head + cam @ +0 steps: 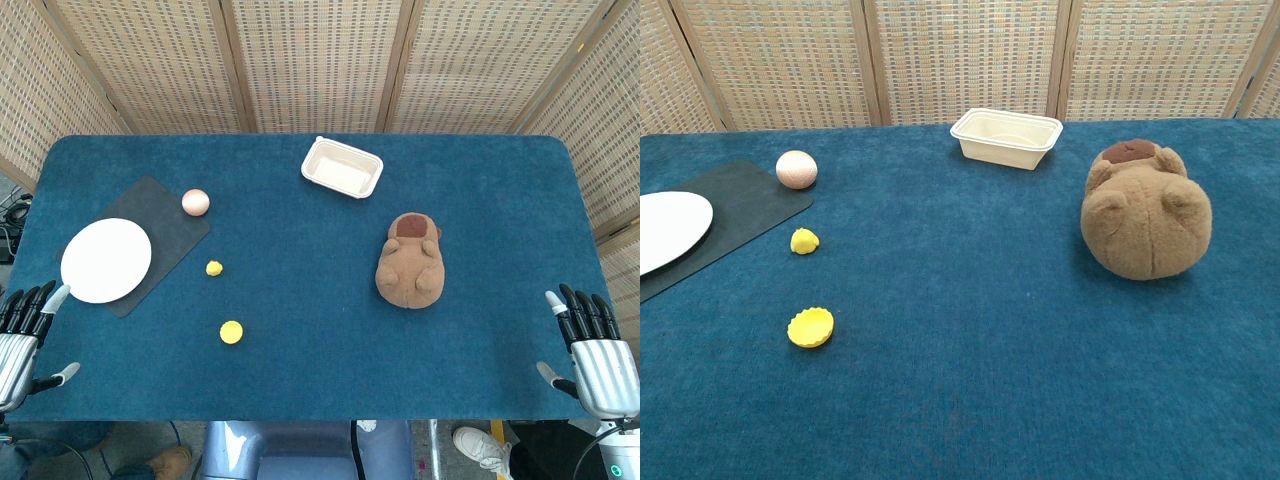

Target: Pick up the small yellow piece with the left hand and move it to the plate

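Observation:
The small yellow piece [213, 268] [804, 241] lies on the blue cloth just right of a dark mat [165, 225]. A white plate [106, 260] [665, 228] rests on that mat at the left. My left hand [22, 335] hovers at the table's near left corner, fingers apart and holding nothing, well short of the piece. At the near right corner my right hand [592, 350] is likewise open and empty. Neither hand shows in the chest view.
A larger yellow ruffled cup [231, 332] [811, 327] lies nearer the front edge. A pink ball [195, 201] [796, 168] sits just beyond the mat's far right edge. A cream tray [342, 168] [1006, 137] stands at the back, a brown plush toy [410, 262] [1145, 212] to the right.

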Controlling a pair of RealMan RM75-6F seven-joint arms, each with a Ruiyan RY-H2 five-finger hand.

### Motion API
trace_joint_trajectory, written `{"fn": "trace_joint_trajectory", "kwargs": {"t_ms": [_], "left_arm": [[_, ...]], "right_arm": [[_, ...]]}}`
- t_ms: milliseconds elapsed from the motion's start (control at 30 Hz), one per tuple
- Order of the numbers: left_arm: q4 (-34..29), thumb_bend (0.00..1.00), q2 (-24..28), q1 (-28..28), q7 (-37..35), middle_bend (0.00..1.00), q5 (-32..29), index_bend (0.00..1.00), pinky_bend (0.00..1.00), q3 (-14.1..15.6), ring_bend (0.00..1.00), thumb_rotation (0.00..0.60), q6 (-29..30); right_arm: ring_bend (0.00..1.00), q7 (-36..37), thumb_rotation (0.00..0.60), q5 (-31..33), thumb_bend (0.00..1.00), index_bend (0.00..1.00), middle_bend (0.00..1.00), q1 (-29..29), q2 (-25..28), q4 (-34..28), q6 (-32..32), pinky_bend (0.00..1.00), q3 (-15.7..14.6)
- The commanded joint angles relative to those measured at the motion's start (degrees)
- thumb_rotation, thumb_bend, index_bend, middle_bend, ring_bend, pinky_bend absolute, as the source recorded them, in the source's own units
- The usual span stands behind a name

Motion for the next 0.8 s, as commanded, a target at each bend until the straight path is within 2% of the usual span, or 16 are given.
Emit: {"fn": "trace_joint_trajectory", "kwargs": {"t_ms": [33, 267, 433, 633, 700, 800], "left_arm": [[0.0, 0.05, 0.0, 0.0, 0.0, 0.00, 0.1, 0.00, 0.00, 0.1, 0.00, 0.600, -0.1], [-0.1, 0.05, -0.3, -0.1, 0.4, 0.00, 0.6, 0.00, 0.00, 0.2, 0.00, 0.600, -0.1], [-0.2, 0.05, -1.3, -3.1, 1.3, 0.00, -1.5, 0.00, 0.00, -1.6, 0.00, 0.600, -4.3], [2.9, 0.07, -5.2, -14.3, -0.1, 0.00, -7.9, 0.00, 0.00, -7.9, 0.00, 0.600, -19.0], [5.2, 0.10, -7.6, -18.3, -0.8, 0.00, -9.8, 0.00, 0.00, -10.2, 0.00, 0.600, -23.2], [10.9, 0.13, -12.6, -24.9, 2.3, 0.00, -13.0, 0.05, 0.00, -12.7, 0.00, 0.600, -30.3]], "right_arm": [[0.00, 0.0, 0.600, 0.0, 0.00, 0.02, 0.00, 0.0, 0.0, -0.1, 0.1, 0.00, 0.0], [0.00, 0.6, 0.600, 0.1, 0.00, 0.03, 0.00, -0.1, 0.2, -0.1, 0.3, 0.00, 0.1], [0.00, 1.4, 0.600, 0.8, 0.00, 0.03, 0.00, 0.0, 0.4, -0.3, -0.2, 0.00, 0.3], [0.00, 2.4, 0.600, 2.8, 0.00, 0.03, 0.00, 0.5, 0.7, -0.6, -1.4, 0.00, 1.1], [0.00, 2.7, 0.600, 4.2, 0.00, 0.03, 0.00, 0.8, 0.6, -0.3, -2.4, 0.00, 1.6], [0.00, 3.2, 0.600, 6.8, 0.00, 0.04, 0.00, 1.5, 0.3, 0.3, -4.4, 0.00, 2.2]]}}
